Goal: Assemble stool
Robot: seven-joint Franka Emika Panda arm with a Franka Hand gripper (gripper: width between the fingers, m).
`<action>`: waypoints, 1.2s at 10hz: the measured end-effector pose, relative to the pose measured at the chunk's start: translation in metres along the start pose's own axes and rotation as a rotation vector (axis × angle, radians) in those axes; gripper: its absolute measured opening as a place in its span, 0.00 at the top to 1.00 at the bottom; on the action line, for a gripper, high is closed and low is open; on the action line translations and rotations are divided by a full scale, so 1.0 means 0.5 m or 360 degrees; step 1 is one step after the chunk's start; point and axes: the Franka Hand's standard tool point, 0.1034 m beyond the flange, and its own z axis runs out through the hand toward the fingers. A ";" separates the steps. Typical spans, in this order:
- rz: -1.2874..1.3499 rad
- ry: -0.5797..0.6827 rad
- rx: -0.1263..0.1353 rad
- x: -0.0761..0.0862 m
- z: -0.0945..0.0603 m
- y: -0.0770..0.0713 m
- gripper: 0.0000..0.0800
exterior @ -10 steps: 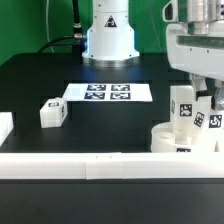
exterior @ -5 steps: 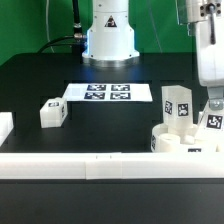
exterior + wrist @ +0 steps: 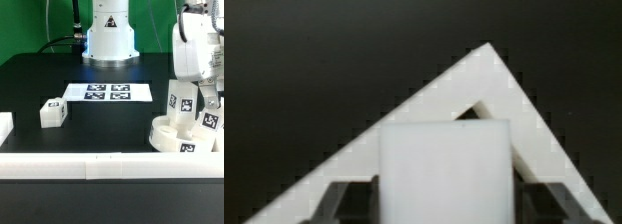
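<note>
Wrist view shows leg (image 3: 441,170) gripped between fingers (image 3: 345,203).

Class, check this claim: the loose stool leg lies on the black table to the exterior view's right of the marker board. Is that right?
No. The exterior view shows the loose leg on the black table to the left of the marker board, not the right.

The seat (image 3: 165,135), the leg (image 3: 181,100) and the loose leg (image 3: 52,112) are seen as smooth, matt white plastic, with black-and-white tags printed on them. The surface (image 3: 40,80) is rendered as matt black, and the marker board (image 3: 108,92) as thin, flat, paper-like white. A light gloss is shown by the arm's white housing (image 3: 108,35).
</note>
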 end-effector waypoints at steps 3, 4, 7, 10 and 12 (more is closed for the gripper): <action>0.0077 -0.0019 0.0025 0.000 0.001 0.003 0.58; 0.0063 -0.0020 0.0025 0.000 0.001 0.004 0.58; -0.0107 -0.0057 0.0053 0.013 -0.050 -0.020 0.28; -0.0195 -0.0100 0.0082 0.050 -0.128 -0.054 0.19; -0.0198 -0.0092 0.0075 0.054 -0.123 -0.048 0.19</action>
